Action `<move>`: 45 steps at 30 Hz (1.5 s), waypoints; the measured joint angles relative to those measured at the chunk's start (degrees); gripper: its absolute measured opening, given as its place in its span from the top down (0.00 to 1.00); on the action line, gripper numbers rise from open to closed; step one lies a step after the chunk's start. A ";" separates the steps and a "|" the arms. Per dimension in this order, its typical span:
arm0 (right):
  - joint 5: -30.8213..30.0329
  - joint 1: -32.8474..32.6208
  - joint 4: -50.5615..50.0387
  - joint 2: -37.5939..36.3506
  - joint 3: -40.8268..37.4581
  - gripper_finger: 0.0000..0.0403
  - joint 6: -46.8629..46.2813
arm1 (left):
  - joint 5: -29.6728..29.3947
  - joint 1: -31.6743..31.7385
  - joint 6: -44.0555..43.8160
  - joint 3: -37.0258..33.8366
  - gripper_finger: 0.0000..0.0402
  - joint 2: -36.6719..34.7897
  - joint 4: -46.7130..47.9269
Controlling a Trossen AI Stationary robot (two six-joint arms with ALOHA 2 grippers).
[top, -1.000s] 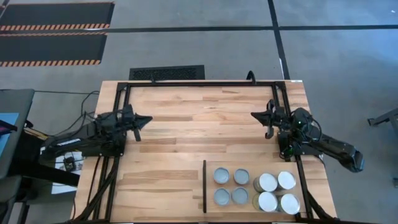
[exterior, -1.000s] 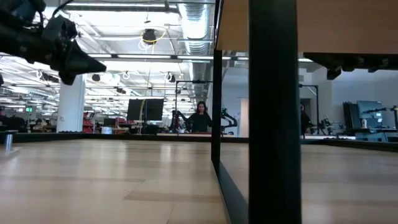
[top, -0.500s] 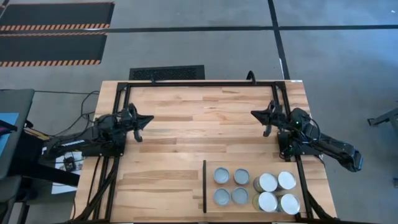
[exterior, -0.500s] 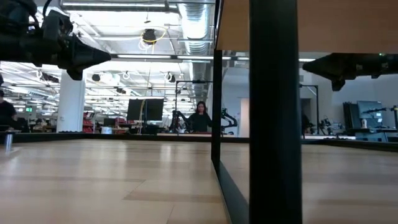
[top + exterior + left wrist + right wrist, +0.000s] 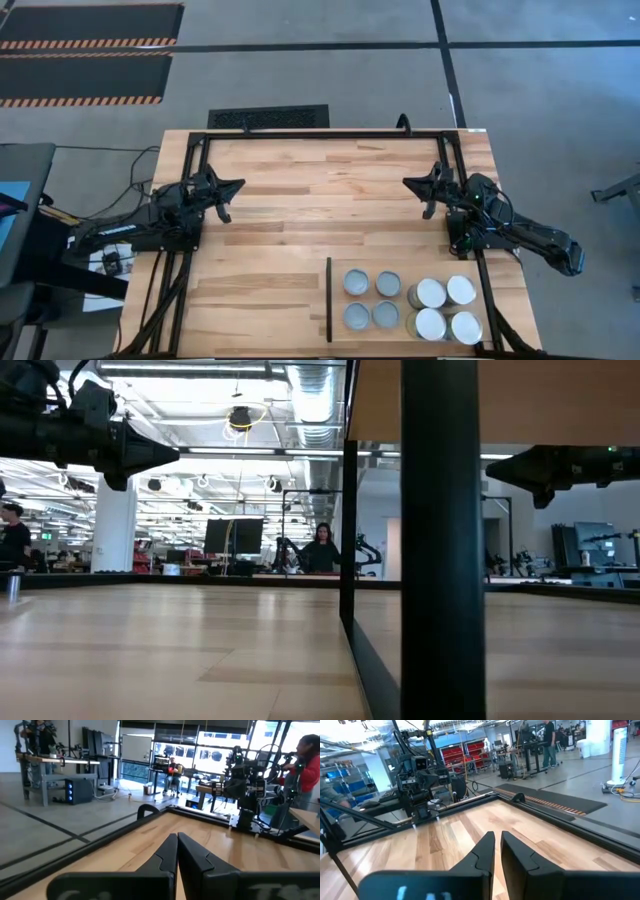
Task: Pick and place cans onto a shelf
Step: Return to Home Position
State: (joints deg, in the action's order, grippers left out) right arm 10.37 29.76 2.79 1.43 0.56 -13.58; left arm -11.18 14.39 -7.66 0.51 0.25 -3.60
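Eight cans stand on their bases at the table's near right: four low grey-topped ones (image 5: 371,300) and four taller white-topped ones (image 5: 446,308). They stand on the pale shelf section (image 5: 395,267), right of the thin black divider (image 5: 329,300). My left gripper (image 5: 238,185) hovers shut and empty over the table's left side, far from the cans; it also shows in its wrist view (image 5: 177,845). My right gripper (image 5: 408,184) hovers slightly open and empty over the right side, beyond the cans toward the far edge; it also shows in its wrist view (image 5: 497,845).
A black frame (image 5: 320,134) runs along the table's far edge and down both sides. The bare plank tabletop (image 5: 320,200) lies between the two grippers. In the low view the divider (image 5: 440,540) stands close as a dark post. People show in the room beyond.
My left gripper has tipped up from slanting downward and my right gripper has tipped down, both to lying about level above the table. My left gripper has also drawn slightly toward the far edge. The cans have stayed where they were.
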 joint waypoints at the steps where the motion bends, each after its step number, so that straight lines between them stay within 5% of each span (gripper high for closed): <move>1: 0.00 0.00 0.00 0.00 0.00 0.87 0.00 | 0.00 0.00 0.19 0.00 1.00 0.00 0.00; 45: 0.11 0.00 -0.20 0.02 0.00 0.86 0.00 | -0.59 0.16 0.02 0.46 1.00 0.02 1.43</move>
State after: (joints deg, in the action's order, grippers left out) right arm 10.48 29.76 2.59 1.45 0.56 -13.58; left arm -11.77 14.55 -7.64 0.97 0.27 -2.16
